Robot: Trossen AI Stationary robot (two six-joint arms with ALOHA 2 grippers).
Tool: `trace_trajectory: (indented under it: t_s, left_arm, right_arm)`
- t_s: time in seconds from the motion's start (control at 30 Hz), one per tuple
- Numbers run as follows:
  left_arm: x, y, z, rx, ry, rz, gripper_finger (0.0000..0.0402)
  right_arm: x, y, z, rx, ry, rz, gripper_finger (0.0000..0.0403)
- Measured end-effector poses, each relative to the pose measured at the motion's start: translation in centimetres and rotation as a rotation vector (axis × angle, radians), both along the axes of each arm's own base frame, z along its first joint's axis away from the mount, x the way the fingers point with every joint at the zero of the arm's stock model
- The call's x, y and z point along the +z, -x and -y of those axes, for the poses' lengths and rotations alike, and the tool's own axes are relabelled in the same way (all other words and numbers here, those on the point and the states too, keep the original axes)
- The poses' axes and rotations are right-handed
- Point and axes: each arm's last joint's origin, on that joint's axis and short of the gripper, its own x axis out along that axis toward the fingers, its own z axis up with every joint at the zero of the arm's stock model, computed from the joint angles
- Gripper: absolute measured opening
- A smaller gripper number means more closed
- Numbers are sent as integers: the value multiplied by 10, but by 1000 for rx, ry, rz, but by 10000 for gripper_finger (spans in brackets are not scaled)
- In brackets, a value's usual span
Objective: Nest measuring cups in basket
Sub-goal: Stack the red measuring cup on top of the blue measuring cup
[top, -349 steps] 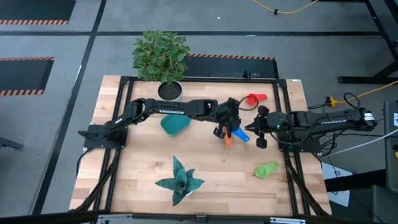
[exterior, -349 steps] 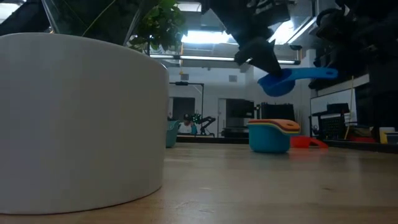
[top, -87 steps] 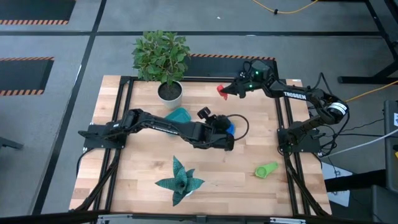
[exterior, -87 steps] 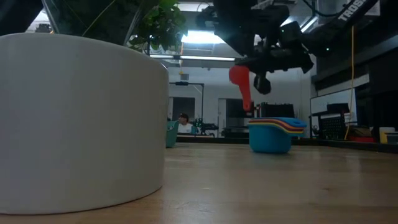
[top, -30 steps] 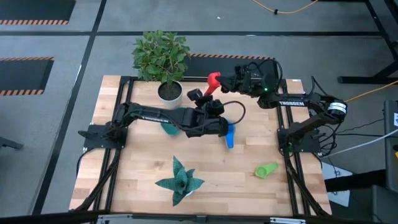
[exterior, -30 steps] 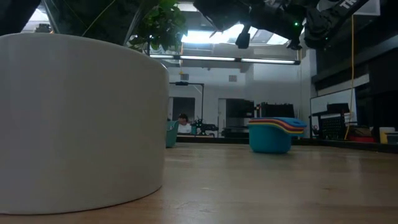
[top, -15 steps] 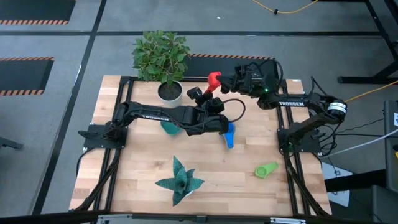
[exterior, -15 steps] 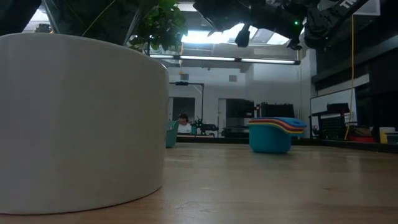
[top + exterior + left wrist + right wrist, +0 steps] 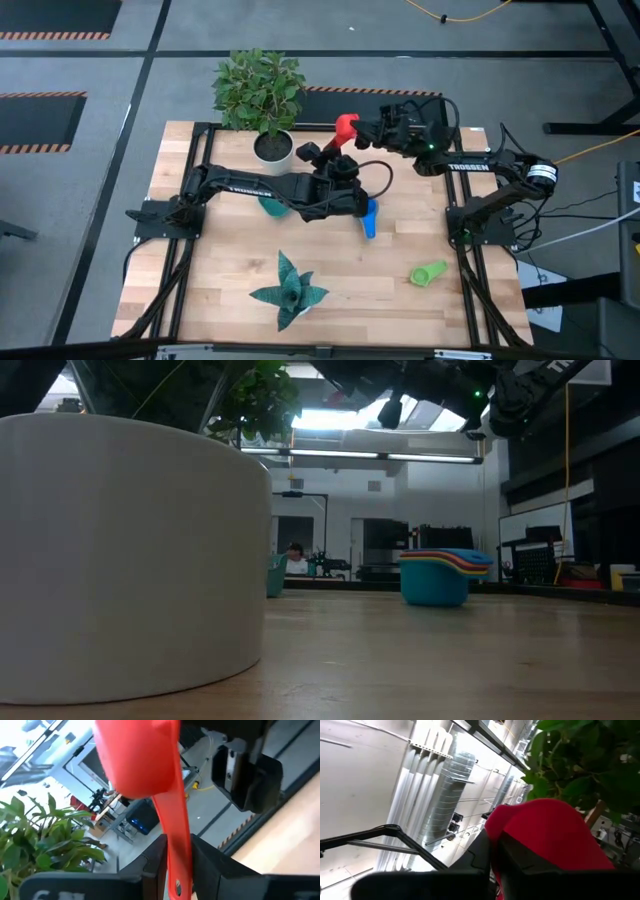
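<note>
A red measuring cup [image 9: 346, 124] hangs in the air over the table's far middle, with my right gripper shut on it and my left still part open around its handle. My left gripper [image 9: 335, 146] meets it from the near left and my right gripper [image 9: 363, 127] from the right. A stack of nested cups [image 9: 440, 575] stands on the table; from above only its blue handle [image 9: 369, 218] shows past my left arm. The teal basket [image 9: 271, 206] sits on the table, half hidden under my left arm. A green cup [image 9: 428, 272] lies on its side at the near right. My left gripper has the red cup's handle [image 9: 176, 842] between its two fingers, which lie along the handle. The bowl [image 9: 137, 755] stands out beyond the fingertips, clear of the table. My right gripper is shut on the red bowl's edge [image 9: 509, 827], coming from the table's right side. Its own fingers [image 9: 487, 847] hide the exact place of contact.
A white pot with a leafy plant [image 9: 272, 148] stands at the far left, right beside the held cup. The teal plant's pot fills the left of the low view as a white wall [image 9: 130, 550]. A teal paper-like plant [image 9: 288, 290] lies near the front edge.
My left gripper has turned a lot and moved up and toward the far side. The red cup stays in the air between both grippers.
</note>
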Motion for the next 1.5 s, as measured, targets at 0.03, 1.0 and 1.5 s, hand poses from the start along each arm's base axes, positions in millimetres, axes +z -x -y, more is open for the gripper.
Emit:
trace_trajectory:
  t_s: [0.03,1.0,1.5]
  left_arm:
    - [0,0,0,5,-2,15,68]
    - [1,0,-10,41,-9,59,20]
    - [0,0,-9,39,-7,59,1]
  right_arm:
    - [1,0,0,-2,2,8,24]
    - [4,-4,-16,12,-15,54,23]
    - [4,-4,-16,9,-14,51,29]
